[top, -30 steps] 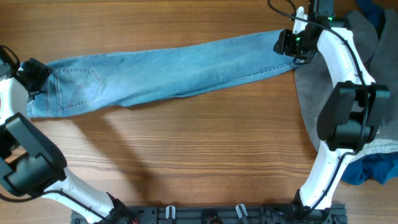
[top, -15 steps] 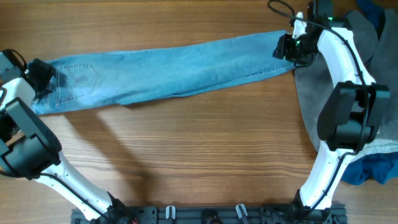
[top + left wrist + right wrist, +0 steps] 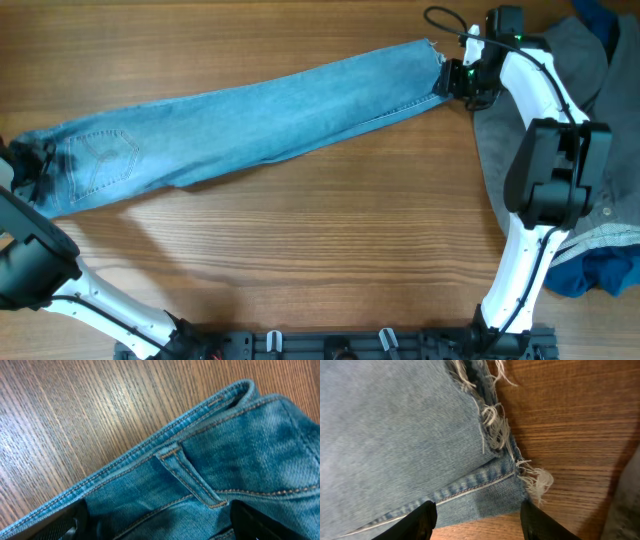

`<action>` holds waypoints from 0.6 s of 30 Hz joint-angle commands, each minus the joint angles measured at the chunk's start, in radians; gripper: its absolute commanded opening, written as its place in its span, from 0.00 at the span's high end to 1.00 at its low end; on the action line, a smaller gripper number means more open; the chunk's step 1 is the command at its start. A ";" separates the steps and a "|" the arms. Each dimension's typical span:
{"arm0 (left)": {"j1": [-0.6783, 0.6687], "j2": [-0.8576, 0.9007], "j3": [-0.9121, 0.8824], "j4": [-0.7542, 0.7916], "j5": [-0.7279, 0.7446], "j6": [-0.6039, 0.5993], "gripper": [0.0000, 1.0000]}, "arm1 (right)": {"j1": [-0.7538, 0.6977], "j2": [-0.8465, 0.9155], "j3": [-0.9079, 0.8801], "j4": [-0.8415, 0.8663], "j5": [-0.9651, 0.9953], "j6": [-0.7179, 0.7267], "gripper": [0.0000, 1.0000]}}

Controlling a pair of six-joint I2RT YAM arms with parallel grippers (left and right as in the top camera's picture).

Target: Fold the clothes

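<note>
Denim jeans [image 3: 250, 115] are laid out unheld, left gripper [image 3: 160, 524] and right gripper [image 3: 477, 521] both spread apart; only one waistband [image 3: 150, 452] layer might be caught at closing.

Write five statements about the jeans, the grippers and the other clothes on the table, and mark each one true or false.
1. The jeans lie stretched out in one long strip across the table. True.
2. The hem at the right gripper is neatly stitched. False: it is frayed, with loose threads hanging off.
3. The left gripper is at the waistband, with a belt loop ahead of its open jaws. True.
4. The back pocket lies at the right gripper's end. False: it is at the left gripper's end, by the waistband.
5. A grey garment lies at the right side of the table. True.
</note>
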 commanded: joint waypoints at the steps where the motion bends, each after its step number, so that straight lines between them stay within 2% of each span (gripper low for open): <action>1: 0.007 -0.012 -0.043 -0.043 0.031 0.005 0.07 | -0.001 0.024 -0.001 0.017 0.076 0.063 0.39; 6: 0.006 -0.026 -0.043 -0.117 0.093 0.005 0.07 | -0.001 0.023 0.000 0.138 0.079 0.108 0.36; 10: 0.006 -0.026 -0.043 -0.165 0.135 0.005 0.05 | -0.001 0.023 0.000 0.240 -0.021 0.098 0.42; 18: 0.007 -0.026 -0.043 -0.172 0.134 0.005 0.02 | 0.000 0.062 -0.001 0.253 0.068 0.098 0.46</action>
